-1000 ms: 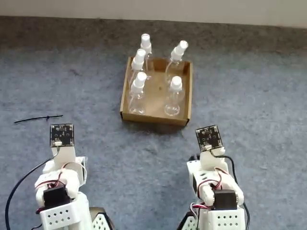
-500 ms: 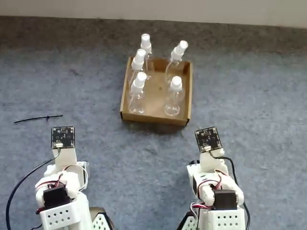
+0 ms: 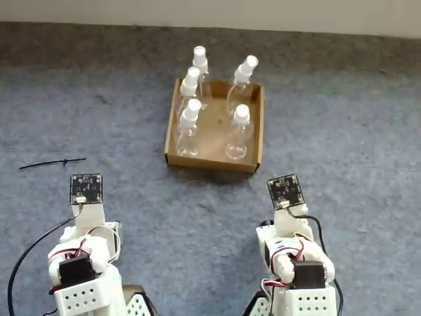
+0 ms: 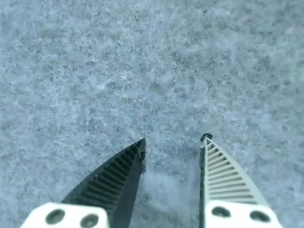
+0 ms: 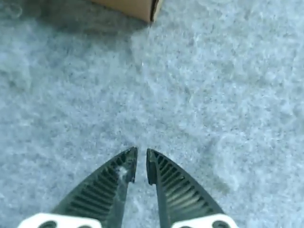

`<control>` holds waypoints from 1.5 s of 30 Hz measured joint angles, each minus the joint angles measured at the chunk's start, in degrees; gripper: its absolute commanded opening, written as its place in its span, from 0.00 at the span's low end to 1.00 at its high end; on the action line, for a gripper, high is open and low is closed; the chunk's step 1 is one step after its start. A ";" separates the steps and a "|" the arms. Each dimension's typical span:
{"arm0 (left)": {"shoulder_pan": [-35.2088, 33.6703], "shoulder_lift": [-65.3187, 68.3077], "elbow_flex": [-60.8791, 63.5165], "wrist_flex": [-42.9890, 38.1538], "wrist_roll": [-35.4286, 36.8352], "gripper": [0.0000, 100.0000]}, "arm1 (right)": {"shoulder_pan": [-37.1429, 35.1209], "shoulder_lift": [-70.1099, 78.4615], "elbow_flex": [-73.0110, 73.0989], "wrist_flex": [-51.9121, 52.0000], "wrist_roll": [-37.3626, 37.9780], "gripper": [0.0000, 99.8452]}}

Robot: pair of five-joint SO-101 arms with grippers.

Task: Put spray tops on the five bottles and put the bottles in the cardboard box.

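The cardboard box (image 3: 176, 135) lies on the grey carpet at the middle back. Several clear bottles with white spray tops stand upright in it, among them one at its front left (image 3: 189, 120) and one at its front right (image 3: 240, 124). Both arms are folded back at the near edge, well short of the box. My left gripper (image 4: 172, 141) hangs open over bare carpet with nothing between its fingers. My right gripper (image 5: 141, 153) is shut and empty, also over carpet, with a corner of the box (image 5: 137, 7) just ahead of it.
A black cable tie (image 3: 52, 163) lies on the carpet left of the box, ahead of the left arm (image 3: 85, 191). The right arm (image 3: 285, 192) sits below the box's front right corner. Open carpet surrounds the box on all sides.
Both wrists have drawn back slightly toward their bases, the left more than the right. The box and bottles have not moved.
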 measured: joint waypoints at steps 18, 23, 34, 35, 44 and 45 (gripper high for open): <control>1.67 0.00 0.00 0.00 0.00 0.18 | 0.00 0.00 0.00 0.53 0.09 0.01; 1.67 0.00 0.00 0.00 0.00 0.18 | 0.00 0.00 0.00 0.53 0.09 0.01; 1.67 0.00 0.00 0.00 0.00 0.18 | 0.00 0.00 0.00 0.53 0.09 0.01; 1.67 0.00 0.00 0.00 0.00 0.18 | 0.00 0.00 0.00 0.53 0.09 0.01; 1.67 0.00 0.00 0.00 0.00 0.18 | 0.00 0.00 0.00 0.53 0.09 0.01; 1.67 0.00 0.00 0.00 0.00 0.18 | 0.00 0.00 0.00 0.53 0.09 0.01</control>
